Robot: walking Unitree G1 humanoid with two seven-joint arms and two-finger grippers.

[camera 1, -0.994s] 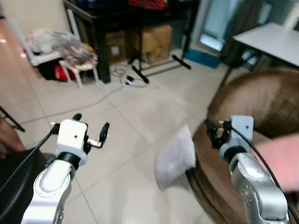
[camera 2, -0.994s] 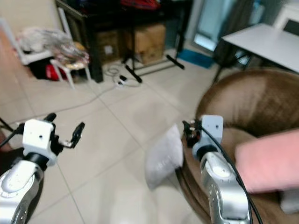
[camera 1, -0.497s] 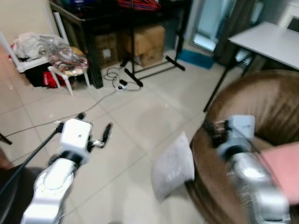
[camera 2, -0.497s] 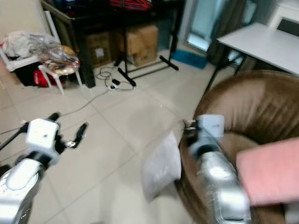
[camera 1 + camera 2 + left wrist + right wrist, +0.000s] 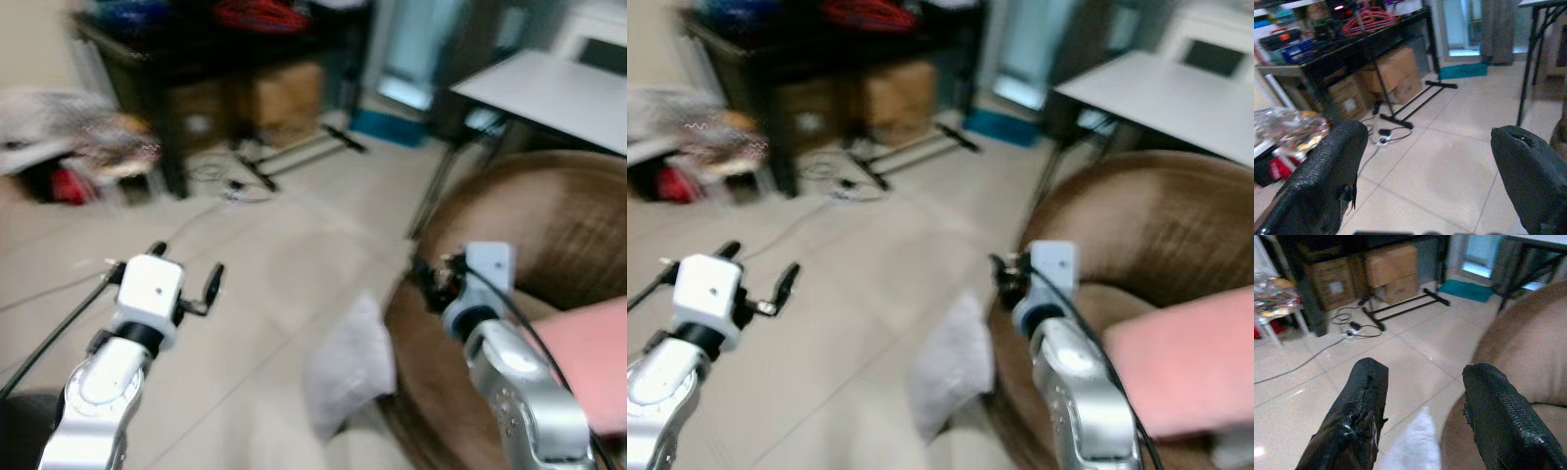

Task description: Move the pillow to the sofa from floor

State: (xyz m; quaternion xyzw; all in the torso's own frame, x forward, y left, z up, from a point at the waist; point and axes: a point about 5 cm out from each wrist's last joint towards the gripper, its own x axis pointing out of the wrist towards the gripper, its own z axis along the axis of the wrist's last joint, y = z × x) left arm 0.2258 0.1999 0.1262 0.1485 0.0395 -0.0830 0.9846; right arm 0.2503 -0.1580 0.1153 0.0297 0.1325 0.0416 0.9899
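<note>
- The pillow [image 5: 351,377], white and soft-cornered, is seen on the floor [image 5: 265,284], propped on edge against the outer base of the sofa [image 5: 549,225], with its long axis running roughly upright and slightly tilted.
- The right gripper [image 5: 428,279] is held just above and beside the pillow, over the sofa's arm; its jaws are spread apart and nothing is held between them. In the right wrist view the pillow's top corner [image 5: 1413,445] lies below and between the two fingers [image 5: 1356,421], so the pillow is judged to sit down and slightly forward of these jaws.
- The left gripper [image 5: 186,284] is raised over bare floor, well apart from the pillow; its jaws are wide open and empty, and the left wrist view looks past the fingers [image 5: 1327,171] toward tiles and clutter.
- The right arm is judged the nearer one; a downward reach onto the pillow's upper edge is what the coming move seems to call for.
- A pink cushion [image 5: 588,357] is seen resting on the sofa seat.
- Farther off, a white desk [image 5: 549,83] and boxes [image 5: 279,93] under a dark rack are blurred.
</note>
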